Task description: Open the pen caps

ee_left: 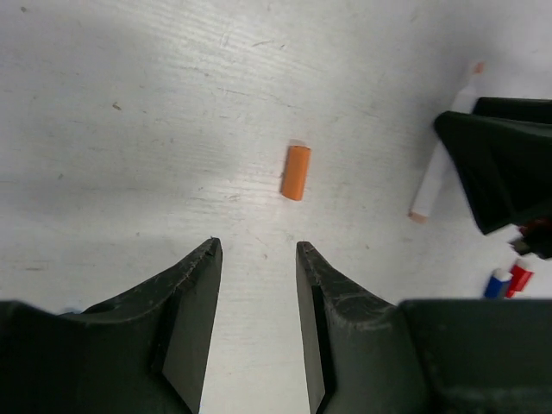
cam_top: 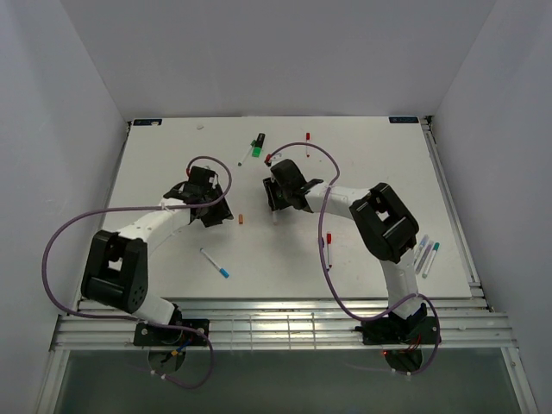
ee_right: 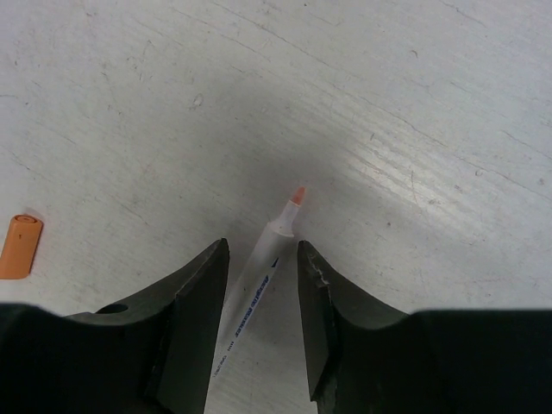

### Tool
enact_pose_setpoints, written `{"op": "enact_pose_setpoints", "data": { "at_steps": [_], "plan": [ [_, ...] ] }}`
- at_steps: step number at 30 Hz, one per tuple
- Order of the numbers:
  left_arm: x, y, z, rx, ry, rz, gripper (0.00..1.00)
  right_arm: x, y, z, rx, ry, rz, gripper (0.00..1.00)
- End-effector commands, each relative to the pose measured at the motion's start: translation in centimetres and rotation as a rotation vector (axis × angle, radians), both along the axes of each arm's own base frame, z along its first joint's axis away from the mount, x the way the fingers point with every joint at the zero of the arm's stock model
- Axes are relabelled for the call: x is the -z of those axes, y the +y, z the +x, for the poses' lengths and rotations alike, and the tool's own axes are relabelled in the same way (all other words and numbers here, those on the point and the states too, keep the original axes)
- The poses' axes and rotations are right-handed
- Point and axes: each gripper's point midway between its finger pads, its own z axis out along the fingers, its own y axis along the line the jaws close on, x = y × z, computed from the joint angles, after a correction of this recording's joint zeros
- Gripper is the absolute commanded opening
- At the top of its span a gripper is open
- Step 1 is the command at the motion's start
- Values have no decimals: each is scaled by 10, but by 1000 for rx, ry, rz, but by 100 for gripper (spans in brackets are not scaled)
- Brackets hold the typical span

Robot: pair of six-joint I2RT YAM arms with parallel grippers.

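Observation:
A small orange pen cap lies loose on the white table, just ahead of my left gripper, which is open and empty. The cap also shows in the top view and at the left edge of the right wrist view. My right gripper is open, low over the table. An uncapped white pen with a bare orange tip lies between its fingers, touching neither. In the top view the left gripper and the right gripper flank the cap.
A blue-tipped pen lies near the front left and a red-capped pen right of centre. Several pens lie at the right. A black marker with a green cap and a red-capped pen lie at the back.

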Motion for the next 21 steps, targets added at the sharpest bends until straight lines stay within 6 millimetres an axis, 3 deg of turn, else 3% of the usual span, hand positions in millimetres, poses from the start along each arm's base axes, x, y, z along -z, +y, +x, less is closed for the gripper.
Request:
{"op": "enact_pose_setpoints", "data": {
  "at_steps": [1,6,10,12,13,16,21],
  "plan": [
    [-47,5,8,-24,-140,-14,51,33,-19,-30,-5,128,-86,45],
    [-87,2,12,-20,-239,-54,54,11,-20,-24,-6,65,-77,49],
    [-104,11,6,-72,-246,-43,54,-26,-25,-27,-10,17,-45,55],
    [-109,19,3,-112,-250,-20,55,-31,-28,-42,-29,17,-44,57],
    [-109,23,-2,-137,-237,-14,56,-49,-26,-45,-39,-18,-16,59],
    [-119,37,-11,-209,-259,7,58,-60,-20,-78,-113,-35,17,60],
    [-118,54,-17,-271,-209,57,58,-71,6,-124,-227,-71,67,67]
  ]
}}
